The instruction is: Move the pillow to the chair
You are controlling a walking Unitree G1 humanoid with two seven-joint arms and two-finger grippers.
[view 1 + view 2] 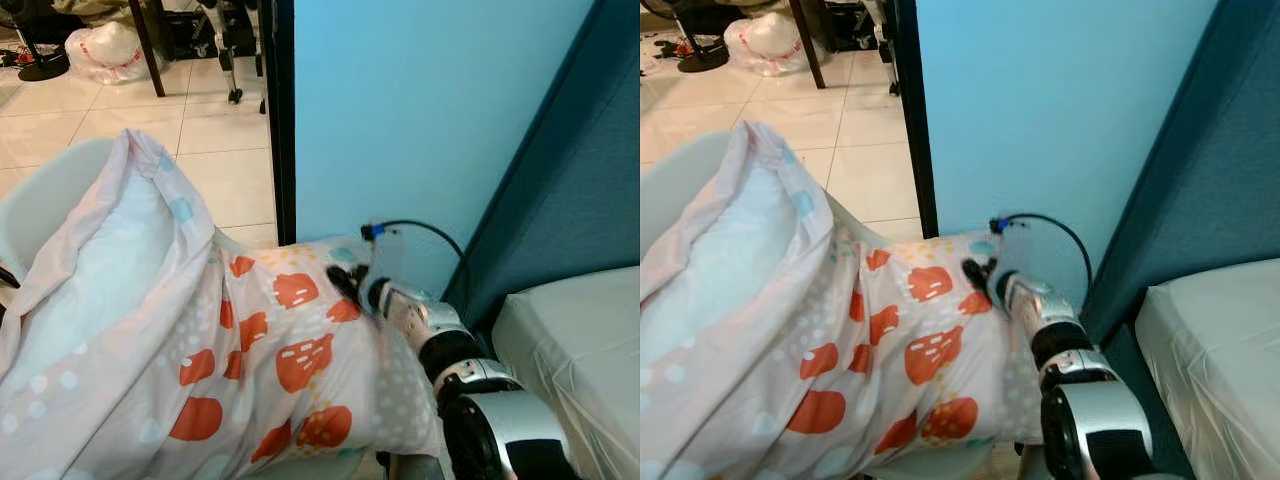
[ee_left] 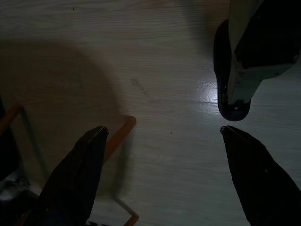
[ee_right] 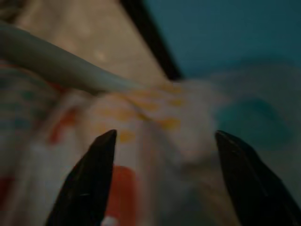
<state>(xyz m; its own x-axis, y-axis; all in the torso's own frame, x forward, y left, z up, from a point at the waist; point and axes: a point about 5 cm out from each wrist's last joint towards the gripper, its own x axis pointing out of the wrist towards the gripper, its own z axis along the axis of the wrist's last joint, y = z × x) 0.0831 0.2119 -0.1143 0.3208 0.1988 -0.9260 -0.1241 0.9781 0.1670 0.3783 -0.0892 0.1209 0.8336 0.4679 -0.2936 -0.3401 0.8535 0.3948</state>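
Note:
A white pillow [image 1: 250,360] printed with orange shapes and pale dots lies slumped across a pale grey chair [image 1: 45,200], its open case end raised toward the chair's back. My right gripper [image 1: 345,280] is at the pillow's far corner by the blue wall. In the right wrist view its fingers [image 3: 89,179] stand open, with pillow fabric [image 3: 150,122] just ahead of them and nothing held. My left gripper [image 2: 164,129] hangs idle and open above a dim floor.
A blue wall [image 1: 420,120] and a dark teal panel [image 1: 570,170] stand close behind the pillow, with a black cable [image 1: 420,228] looping from my right wrist back to the arm. A white mattress [image 1: 580,340] lies at the right. Tiled floor [image 1: 210,150] opens to the far left, with a plastic bag [image 1: 105,50].

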